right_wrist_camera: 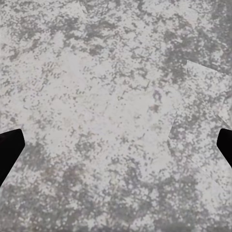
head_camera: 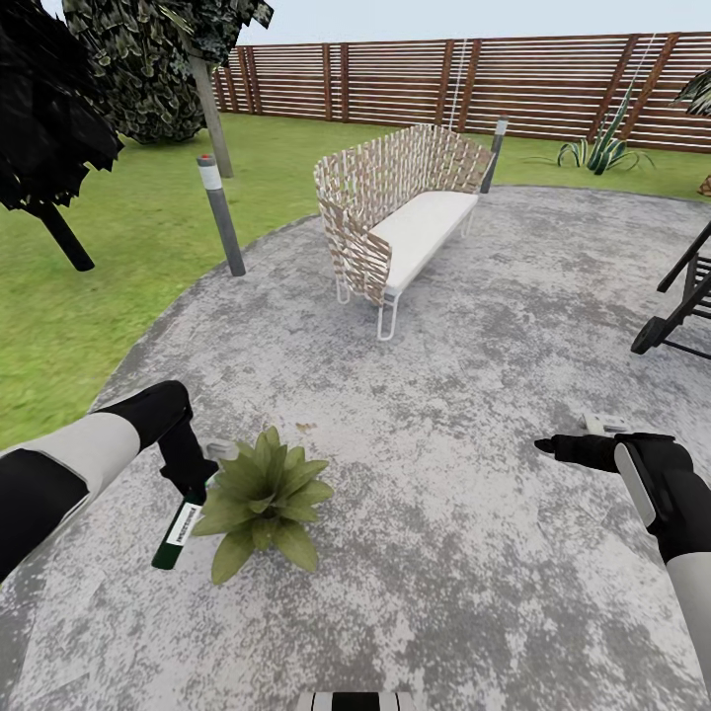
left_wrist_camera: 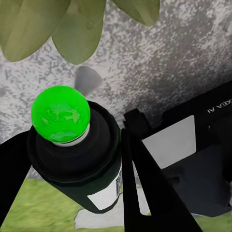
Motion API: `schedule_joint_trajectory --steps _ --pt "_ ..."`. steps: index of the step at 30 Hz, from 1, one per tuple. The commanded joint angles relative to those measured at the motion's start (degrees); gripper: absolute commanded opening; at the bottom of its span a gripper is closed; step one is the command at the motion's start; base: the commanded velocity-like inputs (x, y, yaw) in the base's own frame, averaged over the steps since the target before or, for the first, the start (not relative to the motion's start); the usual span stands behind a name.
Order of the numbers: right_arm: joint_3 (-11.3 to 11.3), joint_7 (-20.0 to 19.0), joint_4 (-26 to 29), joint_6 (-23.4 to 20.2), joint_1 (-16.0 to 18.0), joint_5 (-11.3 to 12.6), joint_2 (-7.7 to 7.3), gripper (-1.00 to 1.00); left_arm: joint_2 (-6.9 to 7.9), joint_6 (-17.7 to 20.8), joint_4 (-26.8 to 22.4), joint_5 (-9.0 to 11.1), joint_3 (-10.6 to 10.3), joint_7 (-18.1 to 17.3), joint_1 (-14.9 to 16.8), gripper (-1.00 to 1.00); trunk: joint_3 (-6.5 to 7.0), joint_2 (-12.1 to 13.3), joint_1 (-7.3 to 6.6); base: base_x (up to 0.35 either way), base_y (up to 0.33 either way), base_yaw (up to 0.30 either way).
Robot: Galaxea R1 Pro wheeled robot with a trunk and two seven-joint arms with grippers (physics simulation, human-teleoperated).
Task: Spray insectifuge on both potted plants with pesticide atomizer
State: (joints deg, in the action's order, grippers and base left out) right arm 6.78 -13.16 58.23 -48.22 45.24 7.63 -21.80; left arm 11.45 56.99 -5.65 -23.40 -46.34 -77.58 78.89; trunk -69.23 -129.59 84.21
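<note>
My left gripper pinches the dark green-black atomizer bottle with its white label, just at nine o'clock of the low green-leaved potted plant, so pickup looks done and spraying remains, while my right gripper hangs spread over grey patio.

Woven wicker bench with white cushion at twelve o'clock on the patio, white wire legs; grey bollard post at eleven o'clock by the grass edge. Brown slatted fence across the far side, spiky striped plant at one o'clock before it. Dark folding chair frame at three o'clock; dark shrub at eleven, far.
</note>
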Motion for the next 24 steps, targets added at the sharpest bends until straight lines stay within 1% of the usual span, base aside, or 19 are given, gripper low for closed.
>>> schedule_joint_trajectory --steps 1,5,11,13,19,24 --pt "0.1 0.0 0.0 -0.3 0.0 0.3 0.00 1.00 0.09 0.6 -0.1 -0.6 0.2 -0.4 0.0 -1.00 -0.04 0.0 -0.01 0.000 0.007 0.000" --pt "0.1 0.0 0.0 -0.3 0.0 0.3 0.00 1.00 0.13 0.6 -0.1 -0.7 0.1 -0.4 0.0 -1.00 -0.04 0.0 -0.01 -0.031 0.142 -0.047" --pt "0.1 0.0 0.0 -0.3 0.0 0.3 0.00 1.00 0.15 0.6 -0.1 -0.7 0.0 -0.3 -0.1 -1.00 -0.04 0.0 -0.01 -0.076 0.233 -0.189" --pt "0.1 0.0 0.0 -0.3 0.0 0.3 -0.01 1.00 0.21 0.6 -0.1 -0.7 0.0 -0.3 -0.5 -1.00 -0.04 0.0 -0.01 -0.016 0.043 -0.056" --pt "0.1 0.0 0.0 -0.3 0.0 0.3 0.00 1.00 0.38 0.6 -0.1 -0.8 -0.1 -0.2 -3.6 -1.00 -0.04 0.0 -0.01 -0.003 0.009 -0.012" --pt "0.1 0.0 0.0 -0.3 0.0 0.3 0.00 1.00 0.34 0.5 -0.1 -0.8 0.0 -0.3 -4.5 -1.00 -0.04 0.0 -0.01 0.000 0.000 0.000"
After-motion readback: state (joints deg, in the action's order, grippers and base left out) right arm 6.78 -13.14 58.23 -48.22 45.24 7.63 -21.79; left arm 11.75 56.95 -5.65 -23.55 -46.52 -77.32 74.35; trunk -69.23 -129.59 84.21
